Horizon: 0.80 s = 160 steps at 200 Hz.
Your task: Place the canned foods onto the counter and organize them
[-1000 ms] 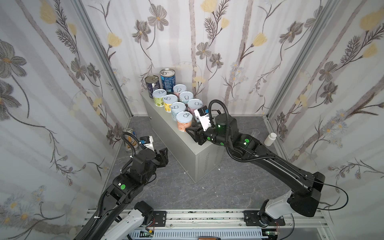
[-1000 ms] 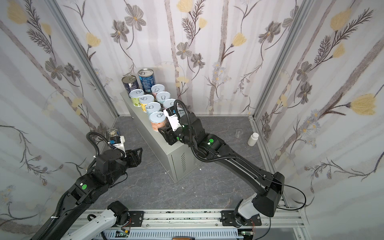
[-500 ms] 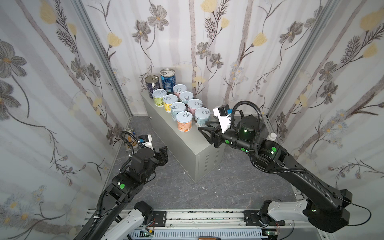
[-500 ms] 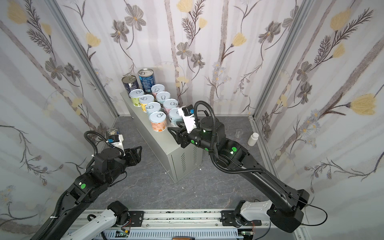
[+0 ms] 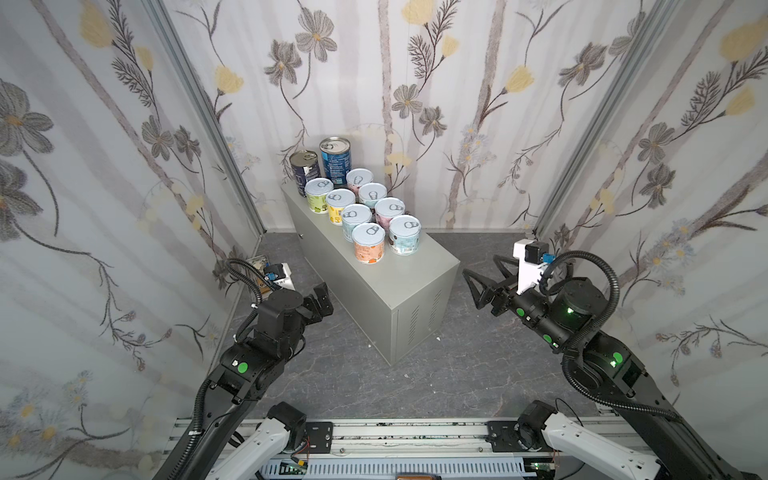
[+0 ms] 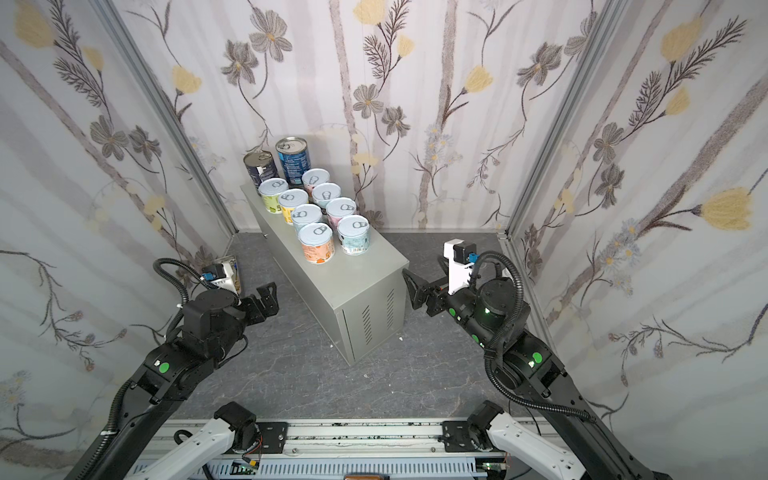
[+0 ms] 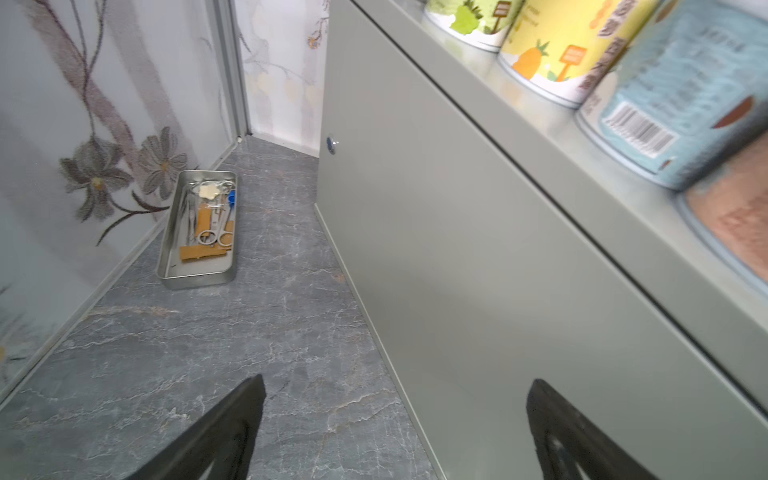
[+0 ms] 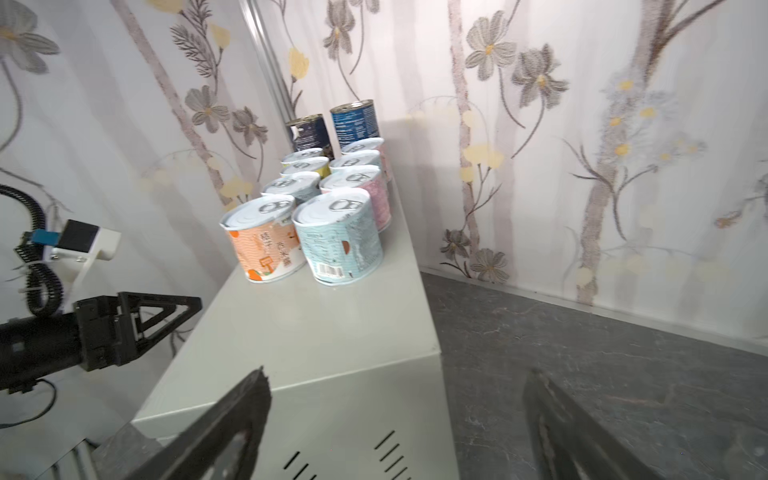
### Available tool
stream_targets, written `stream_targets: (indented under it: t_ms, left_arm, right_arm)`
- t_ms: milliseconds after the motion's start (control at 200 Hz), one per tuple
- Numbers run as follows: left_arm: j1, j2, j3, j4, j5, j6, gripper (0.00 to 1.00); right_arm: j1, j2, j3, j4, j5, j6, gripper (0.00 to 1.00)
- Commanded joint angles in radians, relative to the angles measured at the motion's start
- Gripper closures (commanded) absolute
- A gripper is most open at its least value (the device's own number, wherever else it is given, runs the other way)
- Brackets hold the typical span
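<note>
1. Ten cans (image 5: 357, 214) stand upright on the grey counter (image 5: 399, 286). They form two tight rows running toward 11 o'clock, and two tall dark-blue cans (image 5: 336, 160) close the far end.
2. The right fingers (image 5: 476, 284) were half open at the front of the rows a second ago. They have since pulled back to the counter's 3 o'clock side and are spread wide, holding nothing.
3. That retreat uncovers the pale blue can (image 5: 404, 237), which stands free just beside the orange can (image 5: 368, 247) at the front.
4. The left fingers (image 5: 320, 297), half open a second ago, have also spread wide. They are empty and sit high over the floor (image 5: 457, 374) at the counter's 9 o'clock side.
5. No can is visible on the floor and both arms are clear, so the sorting looks finished. The counter's 5 o'clock half remains bare.
</note>
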State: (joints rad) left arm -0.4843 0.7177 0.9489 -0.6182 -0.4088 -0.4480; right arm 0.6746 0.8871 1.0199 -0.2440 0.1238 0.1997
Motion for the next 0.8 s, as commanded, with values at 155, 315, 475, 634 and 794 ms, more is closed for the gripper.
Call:
stream_targets:
  t_ms: [155, 315, 475, 634, 794]
  left_arm:
    - [0.062, -0.103, -0.174, 0.155, -0.197, -0.013, 0.00]
    - [0.090, -0.187, -0.351, 0.349, -0.226, 0.016, 0.00]
    - [0.147, -0.151, -0.497, 0.535, -0.177, 0.109, 0.00]
    - [0.273, -0.005, -0.594, 0.785, -0.088, 0.169, 0.00]
    - [0.406, 0.236, -0.608, 1.004, 0.000, 0.117, 0.00]
  right_arm:
    - [-0.031, -0.163, -0.360, 0.275, 0.346, -0.043, 0.00]
    - [-0.031, -0.252, -0.643, 0.577, 0.481, -0.039, 0.00]
    - [-0.058, -0.223, -0.750, 0.729, 0.520, -0.074, 0.00]
    - [-0.100, -0.102, -0.772, 0.824, 0.568, -0.142, 0.00]
    - [-0.193, -0.005, -0.843, 1.026, 0.566, -0.206, 0.00]
